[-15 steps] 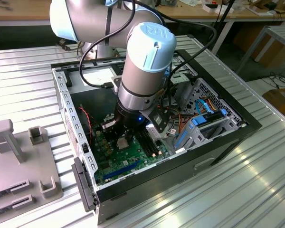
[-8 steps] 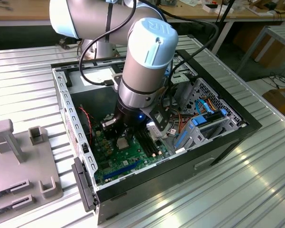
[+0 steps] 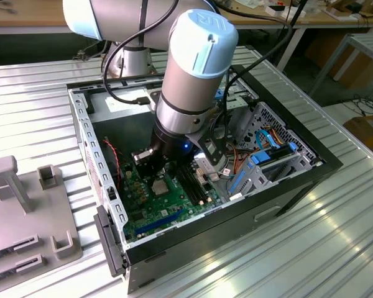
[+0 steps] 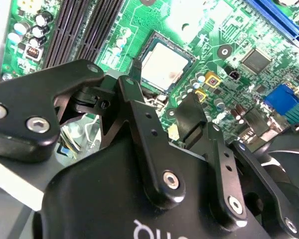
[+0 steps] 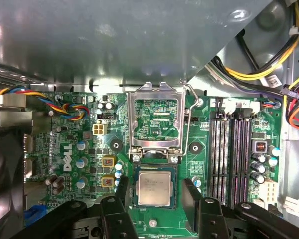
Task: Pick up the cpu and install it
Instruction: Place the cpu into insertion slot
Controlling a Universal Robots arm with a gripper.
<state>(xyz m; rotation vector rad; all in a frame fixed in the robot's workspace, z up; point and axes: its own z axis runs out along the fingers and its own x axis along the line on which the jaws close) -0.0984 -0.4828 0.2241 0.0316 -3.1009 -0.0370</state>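
Note:
The cpu [image 5: 155, 188] is a small silver-grey square with a thin green rim, lying flat in the black socket on the green motherboard [image 5: 79, 149]. It also appears in the second wrist view as cpu [image 4: 164, 62] and in the exterior view as cpu [image 3: 160, 186]. The socket's metal frame [image 5: 157, 119] stands swung open beside it. My gripper [image 5: 157, 195] hangs just over the chip, open, one black finger on each side and a gap between each finger and the chip's edges. From the exterior view the gripper [image 3: 153, 166] is low inside the computer case.
Long black memory slots [image 5: 231, 154] run beside the socket. Coloured fan wires [image 5: 65, 104] and a cable bundle [image 5: 269, 69] lie near the case walls. A drive cage with blue parts [image 3: 261, 161] fills the case's exterior-view right. A grey fixture [image 3: 25, 211] sits on the table.

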